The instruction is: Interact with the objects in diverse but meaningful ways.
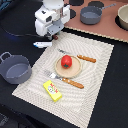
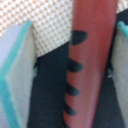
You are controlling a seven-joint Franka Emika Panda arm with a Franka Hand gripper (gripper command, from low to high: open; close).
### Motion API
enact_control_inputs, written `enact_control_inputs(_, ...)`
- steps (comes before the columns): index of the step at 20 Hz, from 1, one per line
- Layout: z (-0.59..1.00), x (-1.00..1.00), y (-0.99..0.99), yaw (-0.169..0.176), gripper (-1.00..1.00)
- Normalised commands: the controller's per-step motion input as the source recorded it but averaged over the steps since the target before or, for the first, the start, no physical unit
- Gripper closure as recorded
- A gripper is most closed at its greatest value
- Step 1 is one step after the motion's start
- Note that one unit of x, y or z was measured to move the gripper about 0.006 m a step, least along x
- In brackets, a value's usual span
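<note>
My gripper (image 1: 50, 36) hangs low over the far left corner of the woven mat (image 1: 95, 90), close to a small pale object (image 1: 42, 44) on the dark table. In the wrist view the gripper (image 2: 70, 65) is open. Its teal-edged fingers (image 2: 15, 65) stand on either side of a reddish bar with dark oval marks (image 2: 90, 55), with a gap on one side. A red tomato (image 1: 66, 61) sits on a round wooden plate (image 1: 68, 73). Brown-handled utensils lie beside the plate on the far side (image 1: 82, 58) and the near side (image 1: 70, 81). A yellow block with red marks (image 1: 52, 91) lies near the mat's front.
A dark grey pot (image 1: 15, 68) stands off the mat at the exterior view's left. Another grey pot (image 1: 91, 14) and a round dish (image 1: 123, 17) sit on a brown board at the back. A cable runs behind the arm.
</note>
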Motion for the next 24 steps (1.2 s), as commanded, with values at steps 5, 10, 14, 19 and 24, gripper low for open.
enact_control_inputs(5, 0.06, -0.09, -0.16, -0.002, 1.00)
enact_control_inputs(10, 0.71, -0.17, -0.38, 0.000, 1.00)
enact_control_inputs(14, 1.00, -0.18, -0.33, 0.000, 1.00)
enact_control_inputs(19, 0.95, 0.30, 0.26, 0.000, 1.00)
enact_control_inputs(24, 0.58, 0.73, 0.57, 0.000, 1.00)
